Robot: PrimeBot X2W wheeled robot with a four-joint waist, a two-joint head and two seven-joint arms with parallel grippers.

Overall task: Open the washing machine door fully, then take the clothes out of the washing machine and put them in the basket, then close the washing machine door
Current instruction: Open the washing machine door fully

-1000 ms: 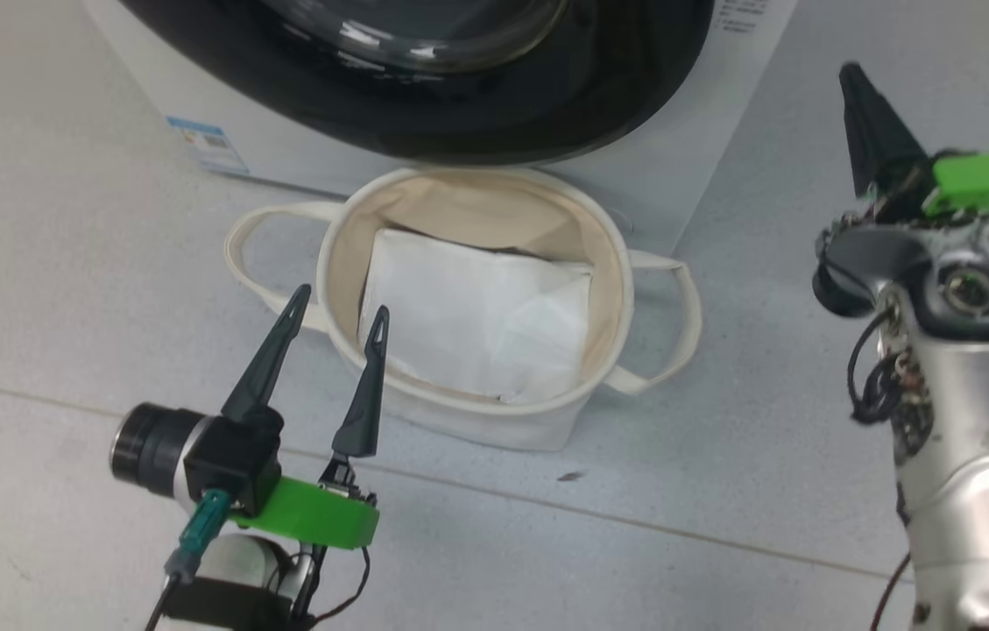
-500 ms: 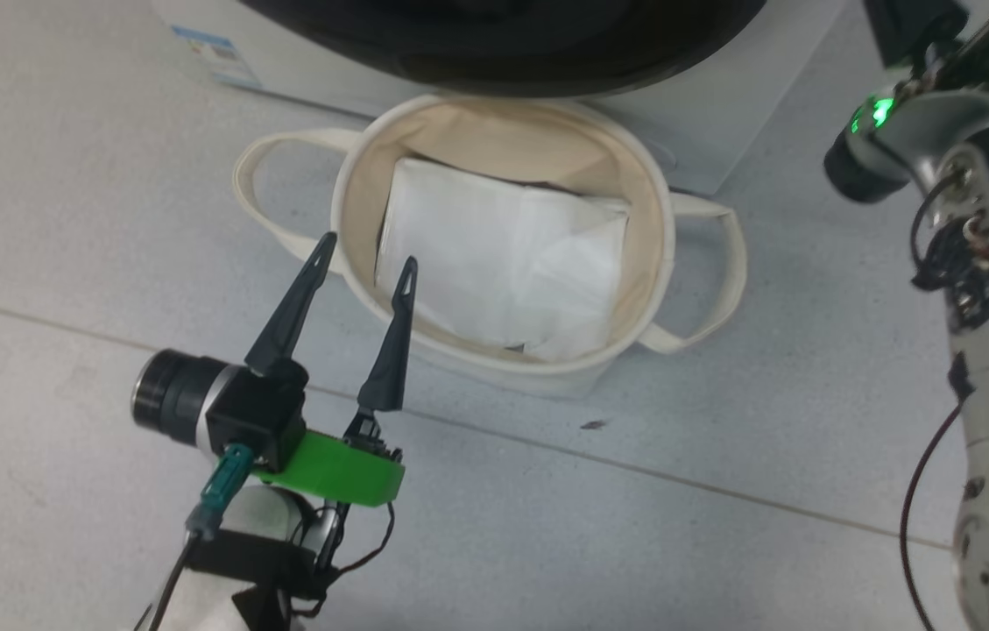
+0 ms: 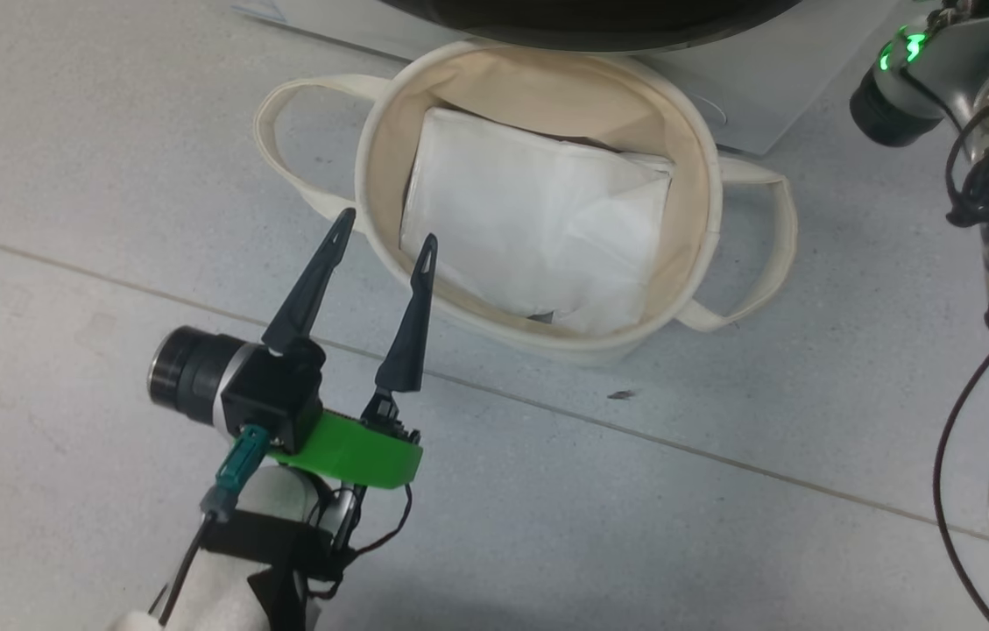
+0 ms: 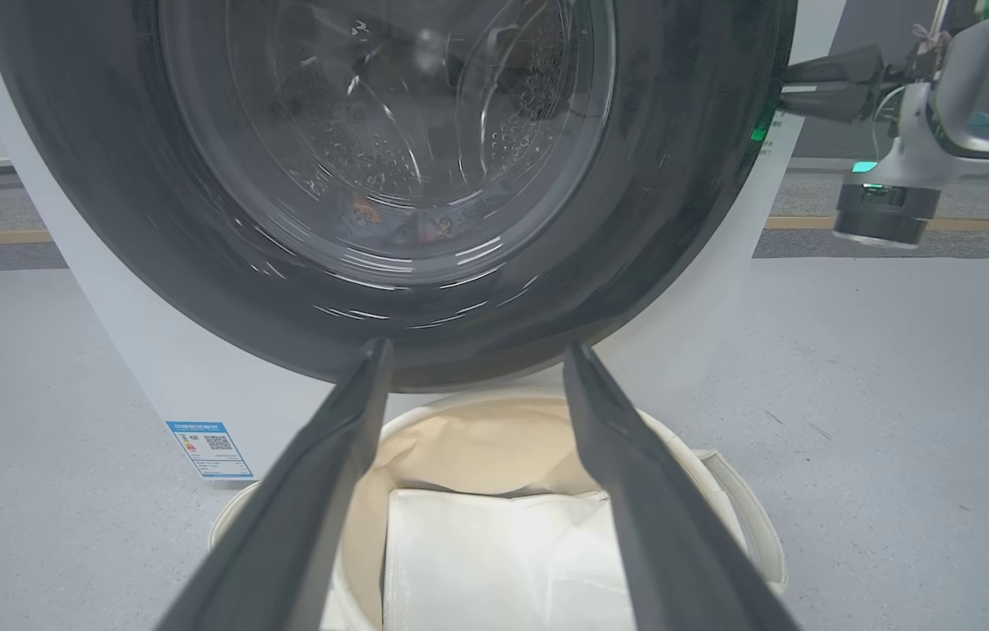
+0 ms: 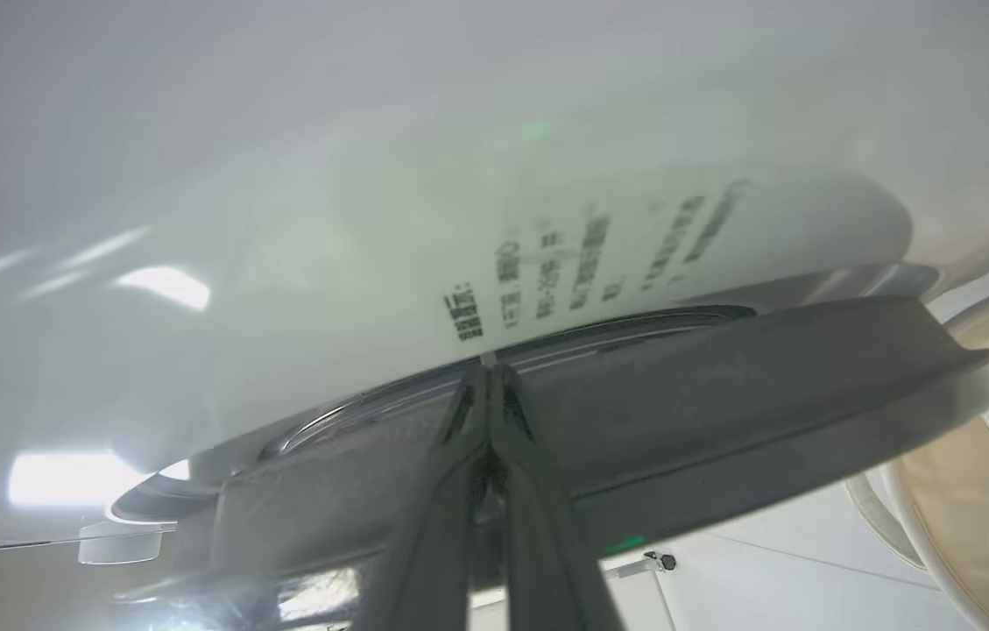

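While the left gripper (image 3: 387, 226) hangs with fingers spread over the near rim of the basket (image 3: 538, 349), a white folded sheet (image 3: 538, 210) lies inside it. Left wrist view: the washing machine door (image 4: 678, 193) looks shut, with the clothes (image 4: 402, 226) glimpsed low behind the glass. Right wrist view: the right gripper (image 5: 485, 377), fingers pressed together, noses the seam between door and washing machine (image 5: 284, 219). That rim is glossy, so the tips could skid off before it unlatches!

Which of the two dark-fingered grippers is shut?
The right gripper: its fingers press together, tips at the edge of the glossy black washing machine door. The left gripper stands open, fingers spread by the rim of the cream canvas basket.
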